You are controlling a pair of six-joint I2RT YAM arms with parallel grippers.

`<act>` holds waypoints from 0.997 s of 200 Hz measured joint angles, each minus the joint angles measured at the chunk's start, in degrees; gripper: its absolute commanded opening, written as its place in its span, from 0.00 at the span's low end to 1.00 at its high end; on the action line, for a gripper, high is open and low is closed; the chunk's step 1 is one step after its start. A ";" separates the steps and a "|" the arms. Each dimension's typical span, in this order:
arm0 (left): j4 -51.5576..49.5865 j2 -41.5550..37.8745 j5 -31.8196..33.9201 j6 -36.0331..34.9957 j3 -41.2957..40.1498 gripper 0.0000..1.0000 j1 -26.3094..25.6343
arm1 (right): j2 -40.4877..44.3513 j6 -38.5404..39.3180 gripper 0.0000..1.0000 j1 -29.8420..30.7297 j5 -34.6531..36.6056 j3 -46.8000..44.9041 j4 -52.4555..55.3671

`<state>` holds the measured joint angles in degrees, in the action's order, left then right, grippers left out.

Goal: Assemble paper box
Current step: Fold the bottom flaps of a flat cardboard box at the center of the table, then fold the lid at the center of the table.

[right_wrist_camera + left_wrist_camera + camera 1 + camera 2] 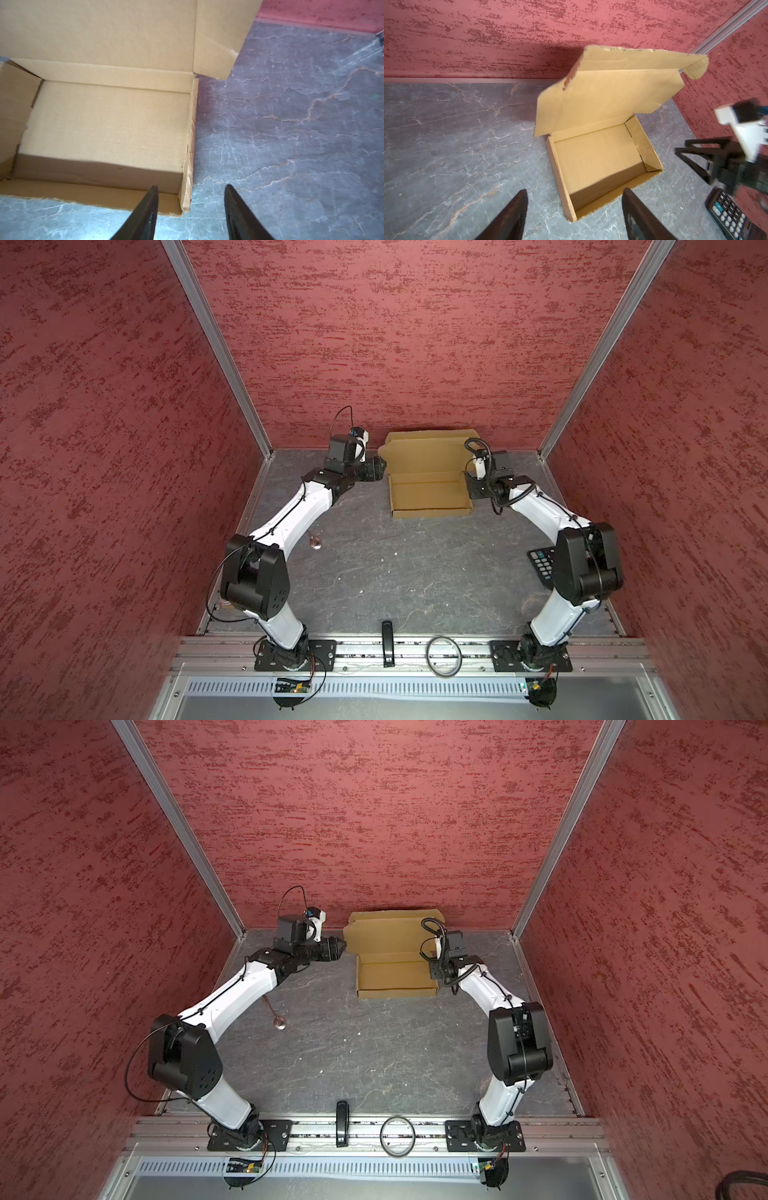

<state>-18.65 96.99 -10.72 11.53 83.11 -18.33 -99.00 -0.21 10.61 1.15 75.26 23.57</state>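
The paper box (430,493) (395,975) is a shallow tan tray at the back of the table, with its lid (428,452) raised and leaning toward the back wall. The left wrist view shows the bare tray floor (598,158) and the lid's curled front flap (633,60). My left gripper (380,466) (575,190) is open, just off the box's left side, touching nothing. My right gripper (467,485) (191,185) is open astride the near corner of the right wall (190,145), with a gap on both sides. It shows blurred in the left wrist view (681,145).
A black calculator (542,568) (733,216) lies by the right arm's elbow. A small spoon-like thing (316,542) lies beside the left forearm. On the front rail sit a black bar (387,643) and a ring (443,655). Red walls close in on three sides.
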 measured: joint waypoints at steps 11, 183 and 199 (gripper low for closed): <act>-0.74 2.27 -0.59 -0.68 1.90 0.72 0.59 | 1.09 -0.07 0.53 -0.17 -0.28 -0.02 -0.20; 6.36 25.05 -17.29 -6.51 20.70 0.65 6.86 | 2.49 -3.43 0.56 -6.27 -12.20 0.11 -9.53; 6.34 26.71 -18.27 -6.84 21.77 0.62 6.82 | 1.73 -3.45 0.56 -6.40 -12.55 0.26 -9.68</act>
<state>-12.32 123.70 -28.99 4.69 104.88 -11.51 -97.27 -3.66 4.21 -11.40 75.53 13.89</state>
